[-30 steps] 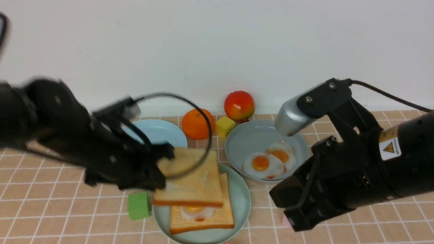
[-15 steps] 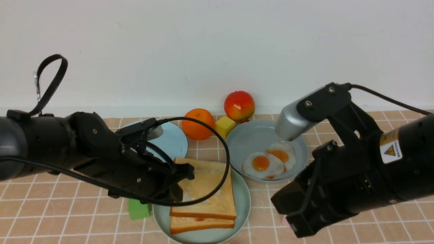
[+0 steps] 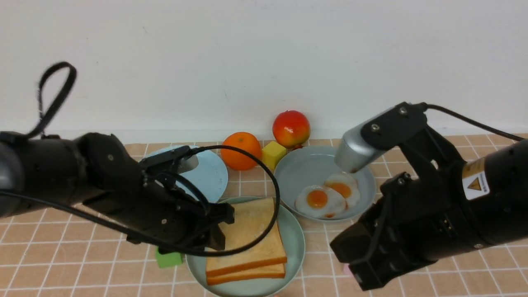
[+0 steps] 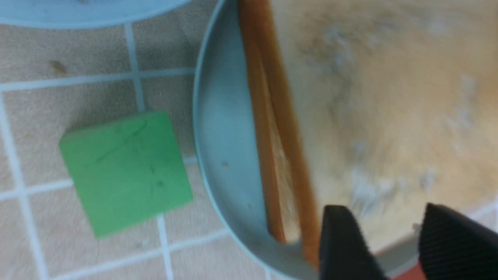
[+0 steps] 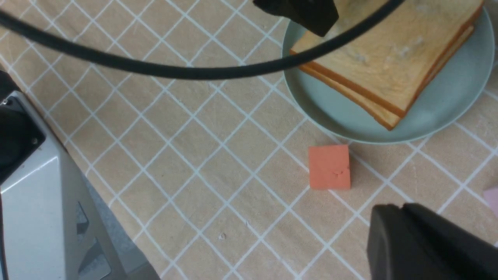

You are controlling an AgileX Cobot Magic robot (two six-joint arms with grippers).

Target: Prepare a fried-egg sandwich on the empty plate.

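toast (image 3: 251, 231) square, stacked | plate (image 3: 295, 243) smooth, round | left claw (image 4: 387, 217) wide | right claw (image 5: 400, 212) narrow

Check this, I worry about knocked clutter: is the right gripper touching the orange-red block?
Apart. The right wrist view shows a plain strip of bare tablecloth between the right gripper and the orange-red block.

On the tan checked tablecloth (image 3: 62, 255) I see the mint-green plate (image 3: 295, 243), sky-blue plate (image 3: 212, 173), grey-blue plate (image 3: 301, 169), orange (image 3: 240, 150), red fruit (image 3: 291, 128), yellow block (image 3: 273, 154), green block (image 3: 169, 259) and salmon block (image 5: 329, 167).
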